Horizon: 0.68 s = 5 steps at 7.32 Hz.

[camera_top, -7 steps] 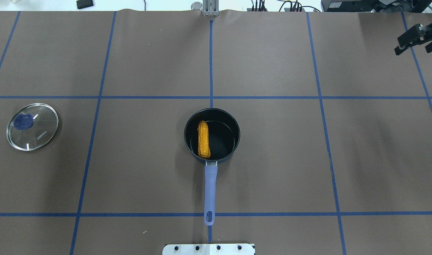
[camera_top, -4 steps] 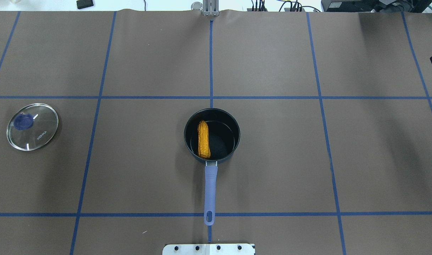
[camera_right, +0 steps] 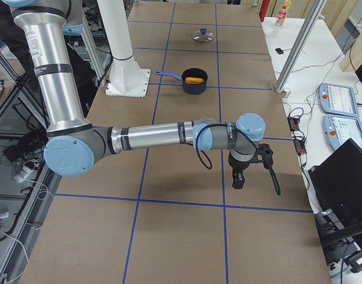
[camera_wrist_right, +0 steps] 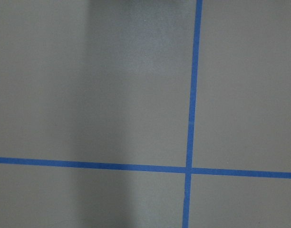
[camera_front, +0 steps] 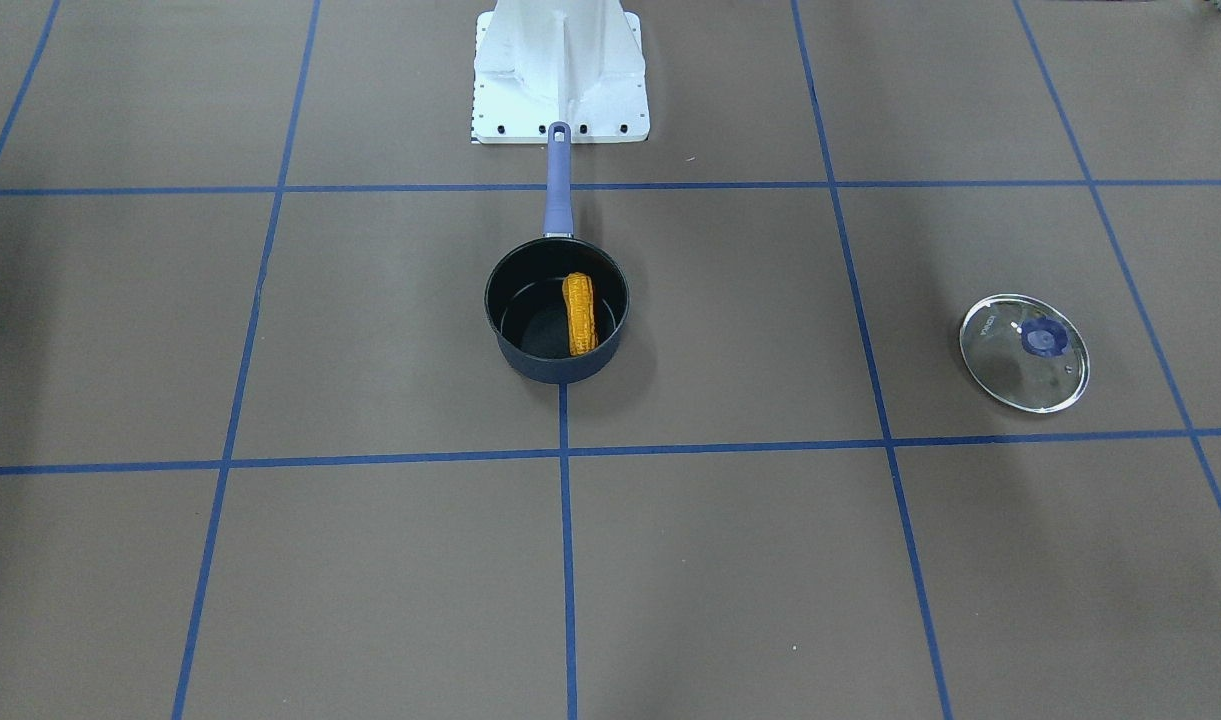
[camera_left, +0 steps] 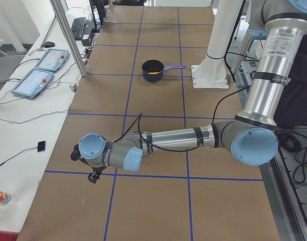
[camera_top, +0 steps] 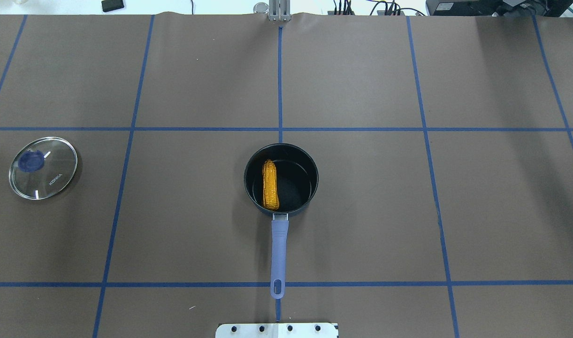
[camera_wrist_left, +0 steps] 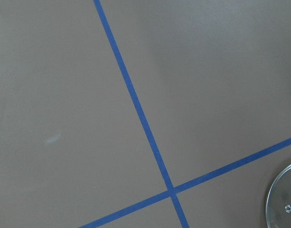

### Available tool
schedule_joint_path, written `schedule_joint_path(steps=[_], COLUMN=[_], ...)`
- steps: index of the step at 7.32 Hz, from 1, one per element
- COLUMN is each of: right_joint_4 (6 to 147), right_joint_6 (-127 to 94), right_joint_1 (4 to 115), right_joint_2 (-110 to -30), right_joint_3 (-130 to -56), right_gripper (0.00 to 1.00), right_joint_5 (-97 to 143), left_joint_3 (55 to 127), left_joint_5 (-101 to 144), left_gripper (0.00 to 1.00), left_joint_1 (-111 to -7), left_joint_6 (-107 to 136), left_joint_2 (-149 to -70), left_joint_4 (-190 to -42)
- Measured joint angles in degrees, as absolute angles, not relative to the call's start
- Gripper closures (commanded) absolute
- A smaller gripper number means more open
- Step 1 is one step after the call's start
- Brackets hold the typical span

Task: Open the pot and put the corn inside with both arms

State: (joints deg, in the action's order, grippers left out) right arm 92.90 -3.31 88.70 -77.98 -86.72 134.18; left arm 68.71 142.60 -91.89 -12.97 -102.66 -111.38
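Now corn (camera_top: 270, 184): we see it inside the saucepan (camera_top: 296, 188).
Lid (camera_top: 43, 167): off, centre left.
Left claw (camera_left: 93, 175), right claw (camera_right: 238, 182): both open and empty.
Remaining: nothing, we judge.

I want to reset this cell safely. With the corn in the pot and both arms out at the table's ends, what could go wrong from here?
1. The glass lid shows at the edge of the left wrist view, so the left gripper is close; a low sweep could knock it.
2. The pot handle sticks out toward the base plate; an arm folding home low might catch it and tip the pot and corn.
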Motion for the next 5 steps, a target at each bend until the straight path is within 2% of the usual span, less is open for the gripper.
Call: schedule_joint_path(steps=[3, 5], right_joint_4=[92.9, 92.9], right_joint_6=[-3.1, -3.5], right_joint_1=[90.2, 90.2], right_joint_2=[-79.4, -80.0], right_joint_3=[-87.7, -88.2], right_gripper=[0.0, 0.0], right_joint_5=[134.6, 134.9], left_joint_3=[73.6, 74.3], left_joint_5=[142.9, 142.9], left_gripper=[0.02, 0.02], left_joint_1=[-92.0, -92.0], left_joint_6=[-12.5, -12.4], left_joint_2=[-98.7, -98.2], left_joint_4=[-111.6, -111.6])
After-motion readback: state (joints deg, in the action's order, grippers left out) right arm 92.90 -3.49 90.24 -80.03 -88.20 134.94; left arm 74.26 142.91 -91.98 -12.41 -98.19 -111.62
